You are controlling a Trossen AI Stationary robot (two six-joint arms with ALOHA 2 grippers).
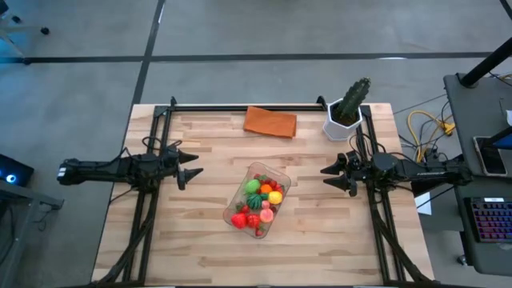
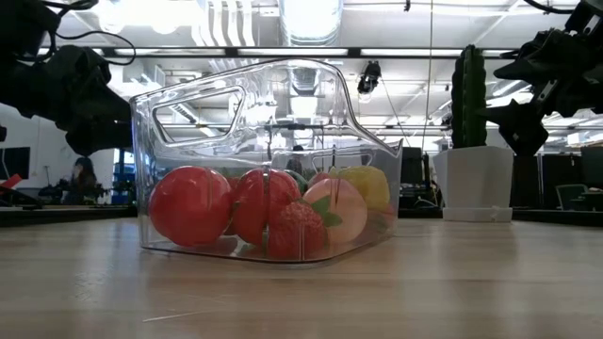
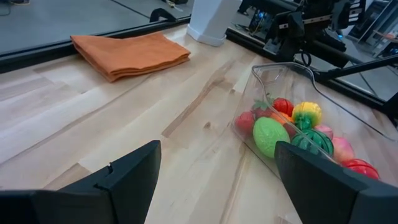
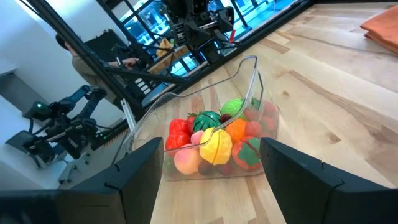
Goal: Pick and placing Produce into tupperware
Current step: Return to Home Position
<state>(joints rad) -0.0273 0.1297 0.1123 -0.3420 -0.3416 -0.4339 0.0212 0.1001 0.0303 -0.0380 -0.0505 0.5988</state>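
The clear tupperware rests on its base at the middle of the wooden table, with several small toy fruits and vegetables piled inside, mostly red with green, yellow and orange ones. The low view shows the produce behind the container's clear wall. My left gripper hovers open left of the container; my right gripper hovers open to its right. Each wrist view shows the tupperware ahead of the open fingers, apart from them.
A folded orange cloth lies near the table's far edge. A green cactus in a white pot stands at the far right corner, close to my right arm. Black frame rails run along the far edge and both sides. A person shows beyond the table.
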